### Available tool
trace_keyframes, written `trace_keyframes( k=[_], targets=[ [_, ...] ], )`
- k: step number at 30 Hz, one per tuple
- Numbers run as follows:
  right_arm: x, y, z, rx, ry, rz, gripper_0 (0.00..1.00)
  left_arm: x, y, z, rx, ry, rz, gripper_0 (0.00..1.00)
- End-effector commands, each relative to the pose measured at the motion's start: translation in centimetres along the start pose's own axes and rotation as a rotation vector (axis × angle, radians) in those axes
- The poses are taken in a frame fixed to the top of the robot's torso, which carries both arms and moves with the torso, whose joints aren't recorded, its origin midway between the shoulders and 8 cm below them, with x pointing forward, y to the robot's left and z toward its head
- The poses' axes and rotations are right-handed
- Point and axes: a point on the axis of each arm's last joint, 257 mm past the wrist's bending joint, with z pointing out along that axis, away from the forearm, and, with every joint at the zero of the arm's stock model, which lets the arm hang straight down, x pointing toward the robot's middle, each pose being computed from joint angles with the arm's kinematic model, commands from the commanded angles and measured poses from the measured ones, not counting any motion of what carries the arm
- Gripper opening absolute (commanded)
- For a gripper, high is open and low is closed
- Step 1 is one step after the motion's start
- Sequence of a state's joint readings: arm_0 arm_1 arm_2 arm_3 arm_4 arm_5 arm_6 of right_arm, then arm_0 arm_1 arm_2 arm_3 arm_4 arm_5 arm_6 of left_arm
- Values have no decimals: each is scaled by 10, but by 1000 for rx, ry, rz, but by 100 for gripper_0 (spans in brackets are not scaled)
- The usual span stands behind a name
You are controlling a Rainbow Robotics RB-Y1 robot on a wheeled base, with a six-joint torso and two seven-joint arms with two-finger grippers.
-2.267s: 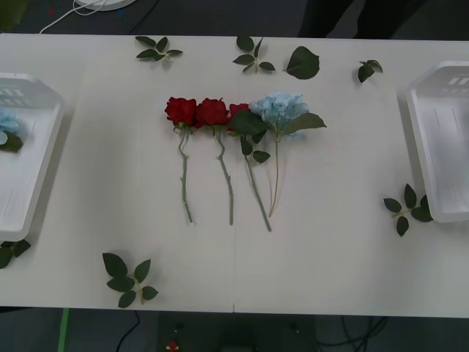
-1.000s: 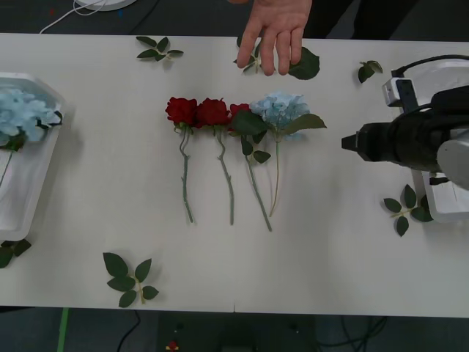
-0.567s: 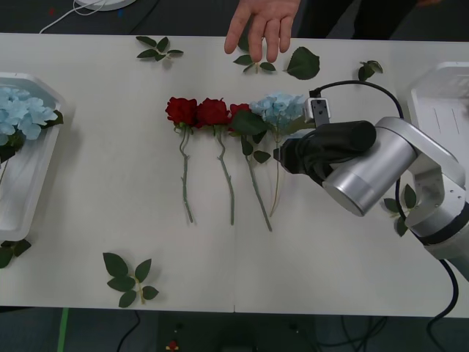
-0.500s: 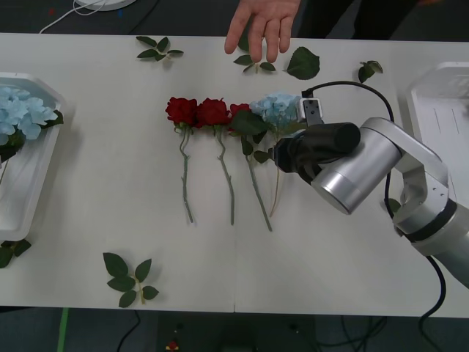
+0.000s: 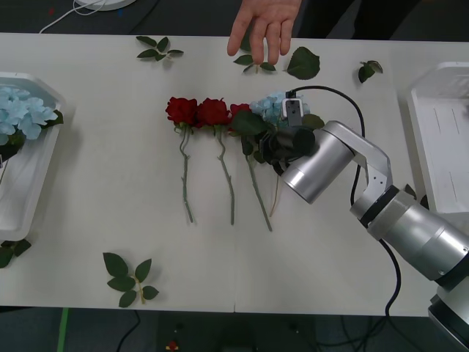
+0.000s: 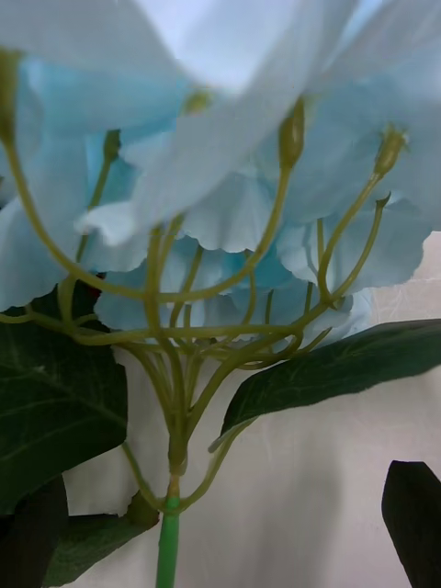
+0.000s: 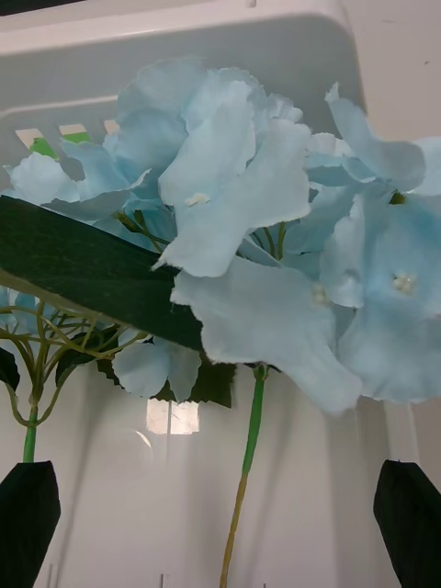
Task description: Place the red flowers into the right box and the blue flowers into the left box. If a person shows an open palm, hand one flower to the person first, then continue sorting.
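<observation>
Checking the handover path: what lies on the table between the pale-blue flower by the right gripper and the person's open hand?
In the front view, bare white table separates the pale-blue flower from the open hand, apart from small green leaf sprigs and one large leaf under the fingertips.

Front view looks down on the table point(image 5: 146, 257); wrist views sit close against blue flowers point(image 6: 230, 138).

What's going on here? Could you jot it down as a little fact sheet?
Person: a hand held out over the table's far edge
Right end effector: at the blue flower in the middle row, fingers open around its stem
Left end effector: open, over the left box, where blue flowers lie
Red flowers: three, side by side on the table
Right box: holds no flowers that I can see
</observation>
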State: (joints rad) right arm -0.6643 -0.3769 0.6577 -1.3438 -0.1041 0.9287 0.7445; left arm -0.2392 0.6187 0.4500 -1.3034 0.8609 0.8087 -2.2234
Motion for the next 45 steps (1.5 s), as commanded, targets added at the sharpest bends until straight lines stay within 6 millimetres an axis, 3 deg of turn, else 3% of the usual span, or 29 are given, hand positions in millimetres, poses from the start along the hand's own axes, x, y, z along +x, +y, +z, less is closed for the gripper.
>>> trace_keyframes(
  k=[1,3,4,5,6,7,23,31,37,40,45],
  targets=[
    [-23,26,-2,-29,-47,2,100,-7,6,-7,-14,-30,62,100],
    [-22,26,-1,-30,-50,0,98,-7,6,-7,-14,-30,62,100],
    [-21,25,0,-28,-49,-2,65,-6,7,-7,-14,-29,61,100],
    [-20,25,0,-27,-47,-3,45,-7,6,-7,-14,-30,62,100],
    [-19,24,0,-26,-47,0,10,-6,7,-7,-14,-29,61,100],
    [-19,24,0,-26,-47,3,0,-6,7,-7,-14,-29,59,100],
    [-24,27,0,-44,-64,12,0,-6,7,-7,-14,-29,59,100],
    [-37,13,-5,-70,-96,14,0,-6,7,-7,-14,-29,59,99],
    [-42,-12,-36,-108,-135,15,0,-6,7,-7,-14,-29,59,100],
    [-53,-26,-62,-143,-189,31,0,-6,7,-7,-14,-29,59,100],
    [-89,-46,-121,-227,-359,56,0,-6,7,-7,-14,-29,59,100]
  ],
)
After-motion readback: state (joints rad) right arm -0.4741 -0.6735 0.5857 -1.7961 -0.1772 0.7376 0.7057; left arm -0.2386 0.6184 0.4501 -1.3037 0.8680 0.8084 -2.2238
